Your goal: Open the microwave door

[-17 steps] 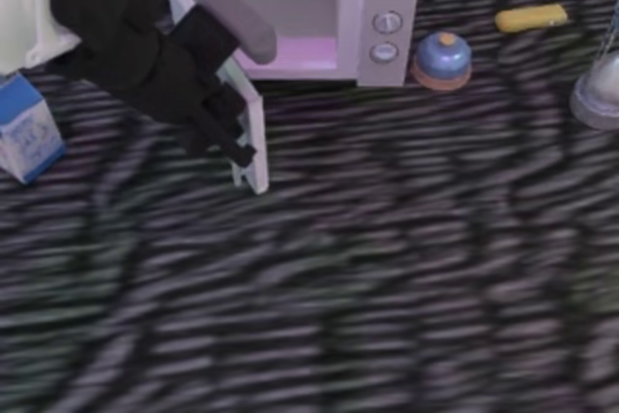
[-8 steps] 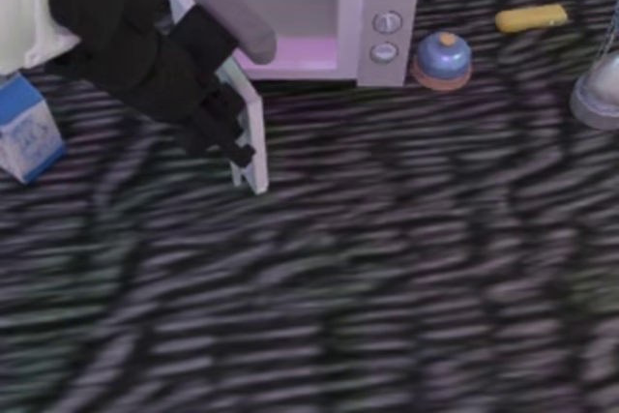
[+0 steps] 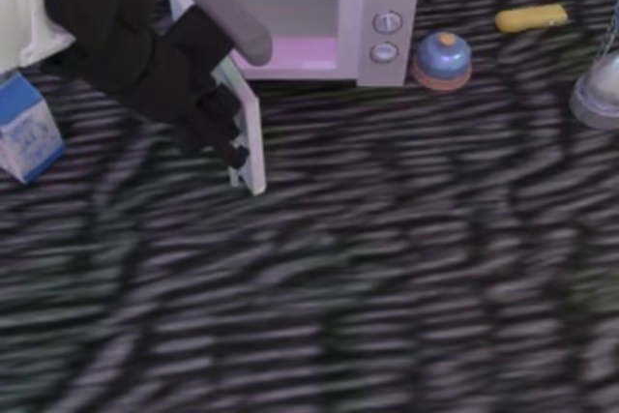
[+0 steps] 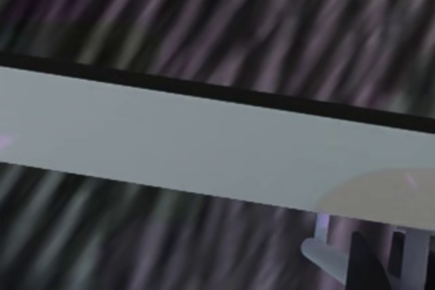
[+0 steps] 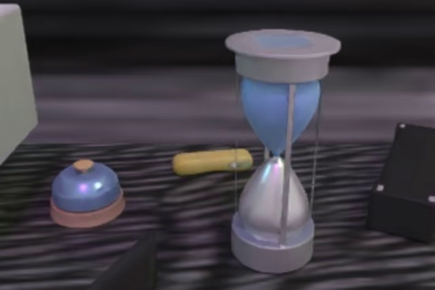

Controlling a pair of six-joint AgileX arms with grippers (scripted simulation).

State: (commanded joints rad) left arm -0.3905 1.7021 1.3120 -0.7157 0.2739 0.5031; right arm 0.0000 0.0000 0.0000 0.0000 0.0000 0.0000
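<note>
Left gripper sits at the microwave door edge, grip width impossible to judge; door swung wide off the microwave, cavity exposed.

Left hand masking most of the microwave door from above — fingers unreadable. Hourglass cut by the top view's right edge; milk carton clipped at the left. Right hand out of sight.

A dark tabletop streaked with wavy grey stripes fills the whole scene
</note>
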